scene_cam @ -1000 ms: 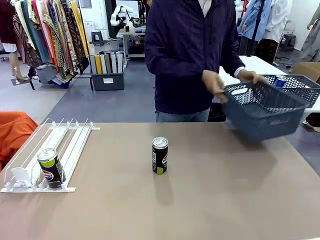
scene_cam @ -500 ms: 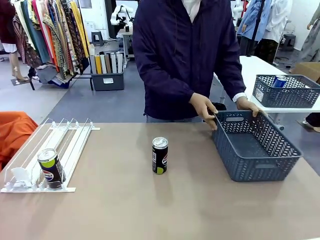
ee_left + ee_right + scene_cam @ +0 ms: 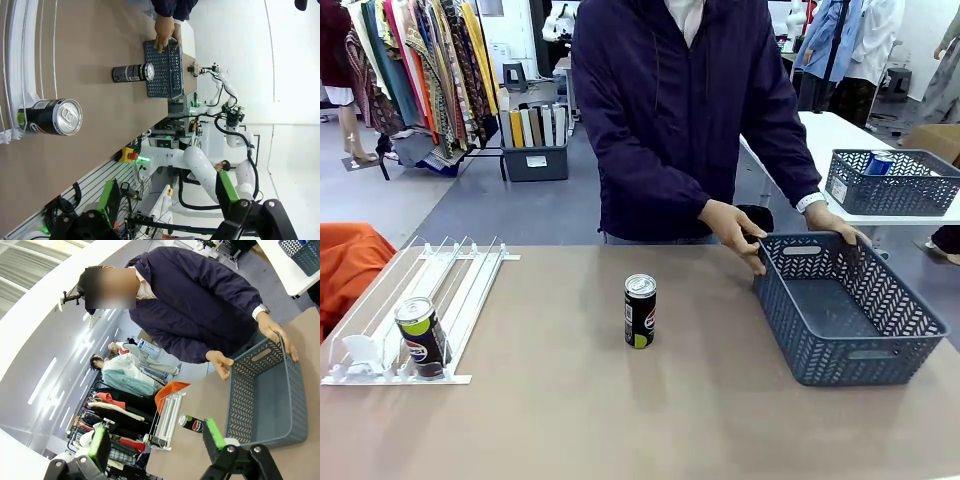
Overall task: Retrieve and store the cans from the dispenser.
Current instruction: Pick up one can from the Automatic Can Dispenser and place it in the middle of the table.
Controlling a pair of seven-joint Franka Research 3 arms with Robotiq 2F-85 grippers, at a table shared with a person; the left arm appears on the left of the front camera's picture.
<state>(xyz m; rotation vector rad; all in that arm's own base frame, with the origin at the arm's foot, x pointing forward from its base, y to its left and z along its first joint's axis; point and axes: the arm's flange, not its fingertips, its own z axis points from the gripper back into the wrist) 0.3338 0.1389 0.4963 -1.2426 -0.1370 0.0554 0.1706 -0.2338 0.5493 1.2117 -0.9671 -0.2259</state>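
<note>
A brown worktop (image 3: pixel 620 430) has wide bare room along its near edge and across its middle. One white dispenser (image 3: pixel 470 285) lies by the left edge, its stopper end towards the near left corner.

Two black cans are on the worktop. The first can (image 3: pixel 421 337) stands at the dispenser's near end, against the stopper tabs. The second can (image 3: pixel 639 311) stands upright near the centre, well apart from the dispenser and from the grey-blue basket (image 3: pixel 850 362) at the right edge.

A person at the far edge grips that basket's far rim, one hand (image 3: pixel 735 232) at its left corner and the other hand (image 3: pixel 840 225) at its right. A further basket (image 3: pixel 890 195) sits on a white table (image 3: pixel 820 135) beyond, holding one blue can (image 3: pixel 878 163).

The left pincer (image 3: pixel 167 192) and the right pincer (image 3: pixel 156 437) are both released, fingers spread wide.
</note>
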